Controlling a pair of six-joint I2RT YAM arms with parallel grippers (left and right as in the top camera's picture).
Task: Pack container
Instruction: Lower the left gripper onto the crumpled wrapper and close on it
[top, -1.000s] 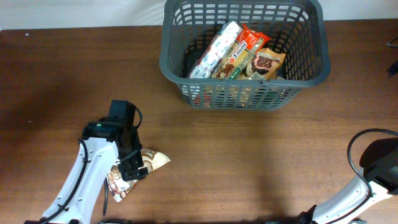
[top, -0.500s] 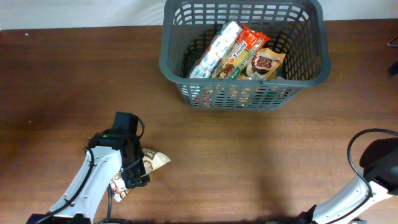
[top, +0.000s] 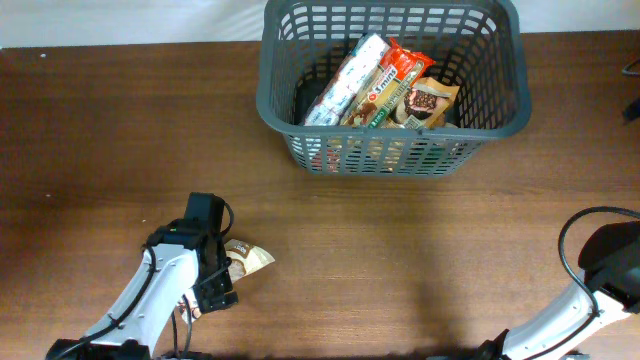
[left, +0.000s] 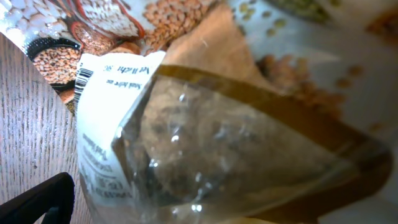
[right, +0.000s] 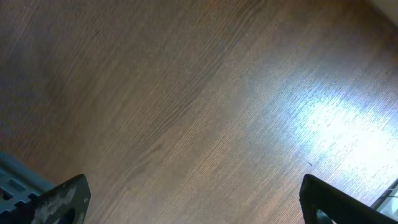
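The container (top: 268, 95), a dark grey lattice basket, stands at the back centre of the table and holds several snack packets (top: 385, 85). A clear-and-tan packet of grains (top: 251, 258) lies on the table at the front left. My left gripper (top: 214, 288) is low over this packet, covering most of it. In the left wrist view the packet (left: 236, 130) fills the frame and only one black finger (left: 40, 199) shows at its left edge, so the jaws look open around it. My right gripper (right: 193, 193) is open and empty over bare wood.
The right arm (top: 608, 270) sits at the front right corner with its cable looped beside it. The brown wooden table (top: 420, 250) stretches between the packet and the basket. A white wall edge runs behind the basket.
My left arm has moved toward the front edge and lower over the packet, covering more of it. The packet, basket and right arm have not moved.
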